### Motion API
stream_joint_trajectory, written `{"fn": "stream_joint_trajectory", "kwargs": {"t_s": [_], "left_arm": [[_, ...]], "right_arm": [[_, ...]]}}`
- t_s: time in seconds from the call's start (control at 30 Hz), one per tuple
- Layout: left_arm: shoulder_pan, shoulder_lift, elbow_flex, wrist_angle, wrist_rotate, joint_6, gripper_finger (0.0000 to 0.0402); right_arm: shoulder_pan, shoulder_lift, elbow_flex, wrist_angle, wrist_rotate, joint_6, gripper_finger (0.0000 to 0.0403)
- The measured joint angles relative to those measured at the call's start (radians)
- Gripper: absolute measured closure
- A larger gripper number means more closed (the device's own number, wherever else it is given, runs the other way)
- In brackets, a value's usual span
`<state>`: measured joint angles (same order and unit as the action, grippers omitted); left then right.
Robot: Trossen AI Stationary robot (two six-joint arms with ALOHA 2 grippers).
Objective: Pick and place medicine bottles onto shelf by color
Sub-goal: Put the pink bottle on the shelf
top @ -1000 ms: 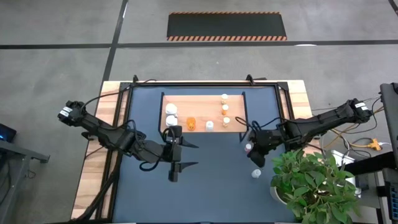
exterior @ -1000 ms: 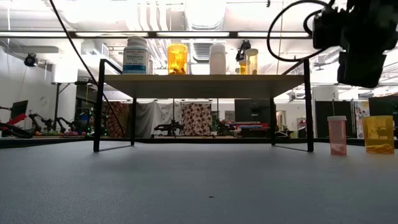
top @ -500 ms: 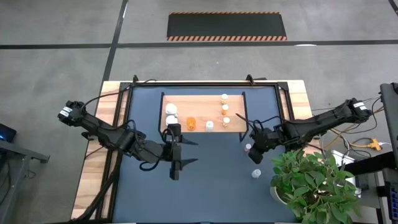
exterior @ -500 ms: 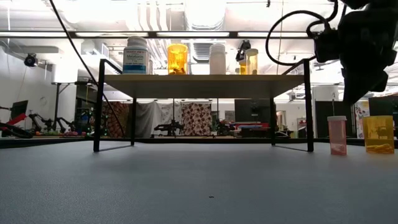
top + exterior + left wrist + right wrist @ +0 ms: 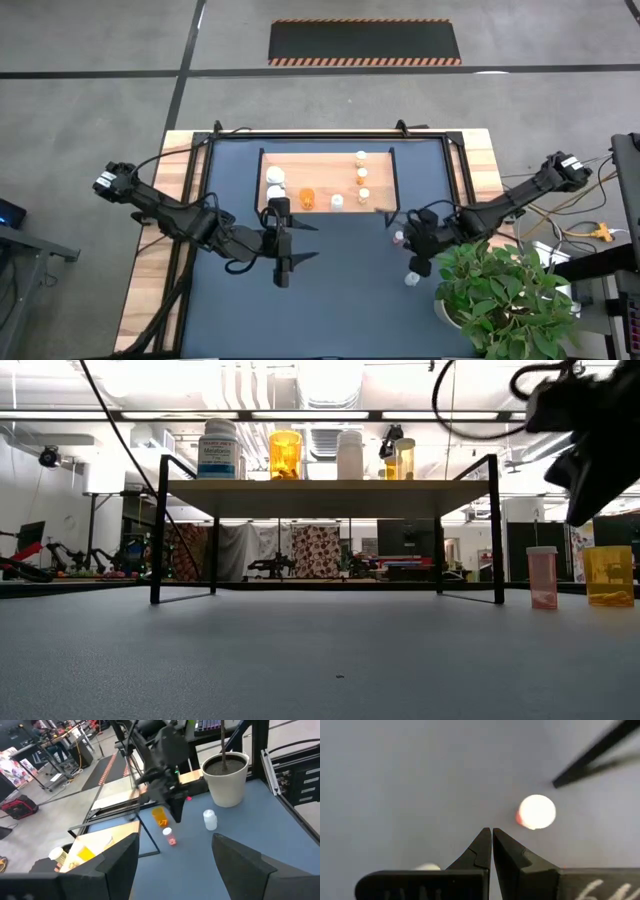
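**A:** What is the right gripper (image 5: 491, 840) doing?

**B:** Its two fingers are pressed tip to tip with nothing between them. It hangs above the dark blue tabletop (image 5: 340, 290), pointing down, just beside a small pink bottle with a white cap (image 5: 536, 812). The tips do not touch it.

**A:** Where is that on the table?

**B:** From above, the right gripper (image 5: 420, 242) is in front of the shelf's right end, close to the potted plant (image 5: 500, 295). The pink bottle (image 5: 399, 238) stands just beside it, and a white bottle (image 5: 411, 278) sits a little nearer the front edge.

**A:** And the left gripper?

**B:** The left gripper (image 5: 283, 252) waits in front of the shelf's left part, fingers spread wide and empty. Its wrist camera looks between its fingers (image 5: 117, 860) at the pink bottle, an orange bottle (image 5: 159, 816) and the white one on the tabletop.

**A:** What is on the shelf?

**B:** The shelf (image 5: 320, 170) carries white bottles (image 5: 275, 178) on its left side, an amber bottle (image 5: 307, 199) near the middle, and pale-capped ones (image 5: 361, 157) toward the right.
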<state>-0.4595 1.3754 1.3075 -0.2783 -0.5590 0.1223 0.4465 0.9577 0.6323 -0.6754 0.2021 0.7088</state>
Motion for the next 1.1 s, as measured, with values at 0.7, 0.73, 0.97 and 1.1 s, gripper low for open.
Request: {"fn": "stream_joint_trajectory", "kwargs": {"t_s": [0.7, 0.73, 0.97, 1.1], "left_arm": [[0.0, 0.0, -0.004, -0.001, -0.004, 0.023, 0.0169], [0.0, 0.0, -0.004, -0.001, -0.005, 0.024, 0.0169], [0.0, 0.0, -0.005, -0.001, -0.026, 0.042, 0.0169], [0.0, 0.0, -0.005, -0.001, -0.026, 0.043, 0.0169]], "right_arm": [[0.119, 0.001, -0.003, 0.027, 0.31, -0.115, 0.0266], [0.119, 0.001, -0.008, 0.027, 0.321, -0.098, 0.0252], [0.119, 0.001, -0.063, 0.03, 0.352, 0.034, 0.0172], [0.118, 0.001, -0.111, 0.063, 0.378, 0.109, 0.0151]]}}
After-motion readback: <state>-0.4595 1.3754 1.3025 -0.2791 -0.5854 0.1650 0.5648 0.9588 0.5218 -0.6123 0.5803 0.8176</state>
